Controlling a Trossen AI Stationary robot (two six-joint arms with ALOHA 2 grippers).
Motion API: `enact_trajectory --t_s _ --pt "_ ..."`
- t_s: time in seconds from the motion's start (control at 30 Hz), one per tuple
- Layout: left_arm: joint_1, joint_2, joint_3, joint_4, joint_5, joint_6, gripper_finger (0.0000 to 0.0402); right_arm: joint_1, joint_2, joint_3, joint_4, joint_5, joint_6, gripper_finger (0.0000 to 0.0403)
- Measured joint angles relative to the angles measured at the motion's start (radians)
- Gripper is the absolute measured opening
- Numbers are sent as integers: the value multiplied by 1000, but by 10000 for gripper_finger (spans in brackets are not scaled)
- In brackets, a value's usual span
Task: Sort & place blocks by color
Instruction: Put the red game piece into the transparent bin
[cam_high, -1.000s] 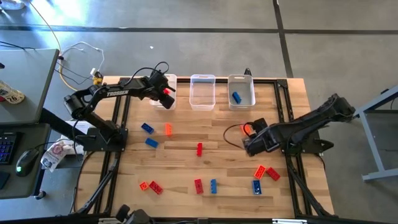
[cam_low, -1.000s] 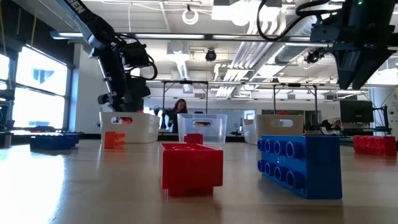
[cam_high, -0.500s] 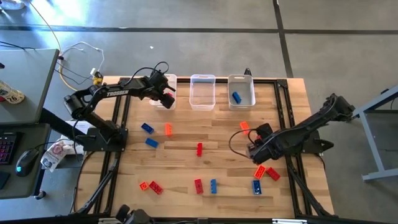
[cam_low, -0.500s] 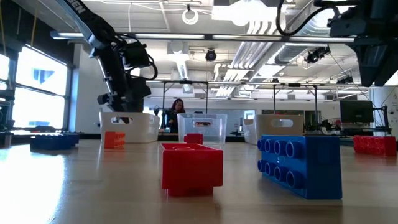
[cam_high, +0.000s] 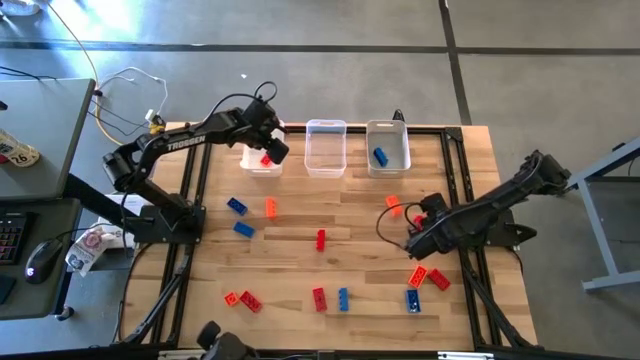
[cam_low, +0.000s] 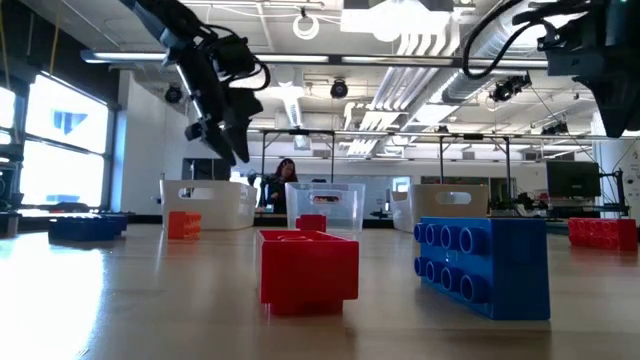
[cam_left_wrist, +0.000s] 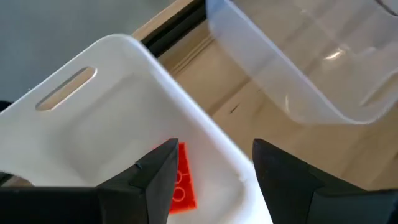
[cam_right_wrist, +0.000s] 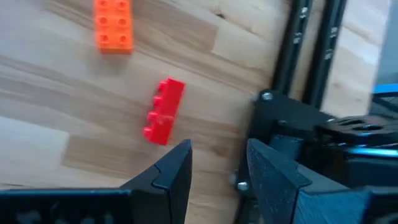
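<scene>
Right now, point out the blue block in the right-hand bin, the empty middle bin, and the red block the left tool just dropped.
blue block (cam_high: 380, 156), high view, its middle
middle bin (cam_high: 326, 125), high view, far rim
red block (cam_left_wrist: 181, 186), left wrist view, its studded face

Legible on the left arm (cam_high: 185, 143) in the high view: white lettering "TROSSEN" along its dark upper link. Also readable, at the far left edge on a round tag (cam_high: 18, 154) lying on the grey desk (cam_high: 45, 115): the number "16". Nothing else readable on blocks, bins or table in any view.
</scene>
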Motion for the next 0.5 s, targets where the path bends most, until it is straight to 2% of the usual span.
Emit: enact_trajectory --t_s 0.5 --pt "-49 0 12 -62 -4 27 193 -232 -114 0 45 2 -357 142"
